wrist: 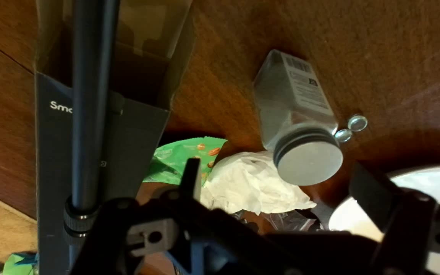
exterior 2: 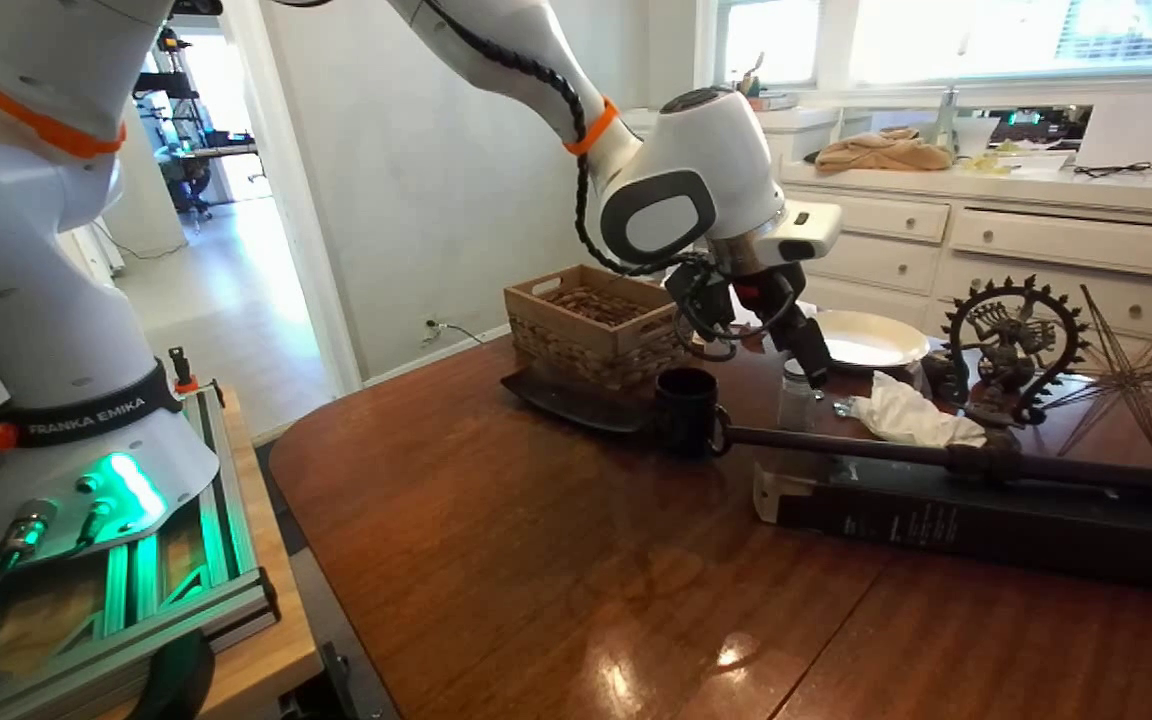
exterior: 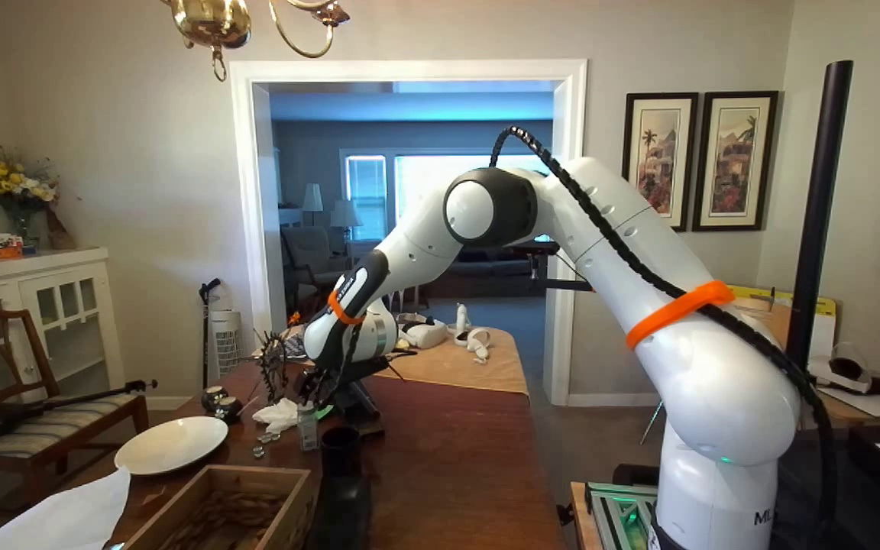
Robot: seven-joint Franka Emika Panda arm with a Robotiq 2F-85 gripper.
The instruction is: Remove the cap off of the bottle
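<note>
The clear square bottle [wrist: 281,91] stands on the table with a label on one side. It also shows in both exterior views [exterior: 308,431] [exterior 2: 796,405]. The cap [wrist: 309,163], round and pale grey-white, is on the bottle's neck. My gripper [wrist: 275,172] is open, with its fingers wide apart and nothing held. In the wrist view the cap appears between the two fingers, nearer the right one, just beyond the fingertips. In an exterior view the gripper [exterior 2: 808,360] hangs tilted over the bottle's top and partly hides the cap.
A black mug [exterior 2: 686,412] and a long black box [wrist: 101,164] with a dark pole [wrist: 90,114] stand close by. Around the bottle are crumpled white paper [wrist: 254,183], a green packet [wrist: 189,152], glass beads [wrist: 357,123] and a white plate [exterior: 173,445]. A basket [exterior 2: 586,345] stands behind.
</note>
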